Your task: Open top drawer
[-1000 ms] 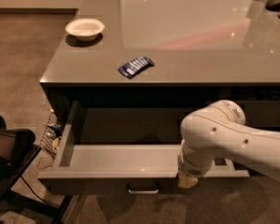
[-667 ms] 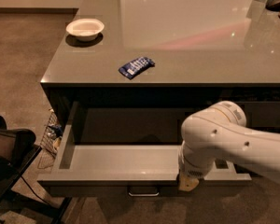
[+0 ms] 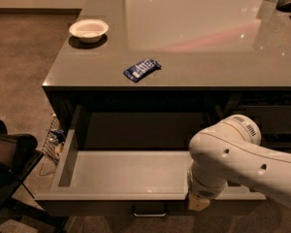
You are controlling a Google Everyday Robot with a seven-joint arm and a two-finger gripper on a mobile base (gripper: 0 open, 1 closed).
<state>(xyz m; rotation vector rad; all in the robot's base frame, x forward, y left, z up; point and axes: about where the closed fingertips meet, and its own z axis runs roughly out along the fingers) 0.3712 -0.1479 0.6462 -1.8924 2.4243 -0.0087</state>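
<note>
The top drawer (image 3: 126, 176) stands pulled far out from under the grey counter, showing its pale grey inside, which holds nothing I can see. Its small rectangular pull handle (image 3: 149, 211) shows at the centre of the front, at the bottom of the view. My white arm (image 3: 233, 154) reaches in from the right and hangs over the drawer's front right part. My gripper (image 3: 199, 204) is at the drawer's front edge, just right of the handle; its pale wrist end shows and a tan finger shows below it.
A grey counter top (image 3: 208, 47) carries a white bowl (image 3: 88, 30) at the far left and a blue packet (image 3: 142, 69) near the front edge. A dark chair (image 3: 9, 154) stands on the floor at the left. A wire rack (image 3: 52, 140) sits beside the drawer's left side.
The drawer has slid a little further out toward the camera, and my arm has drawn back with it.
</note>
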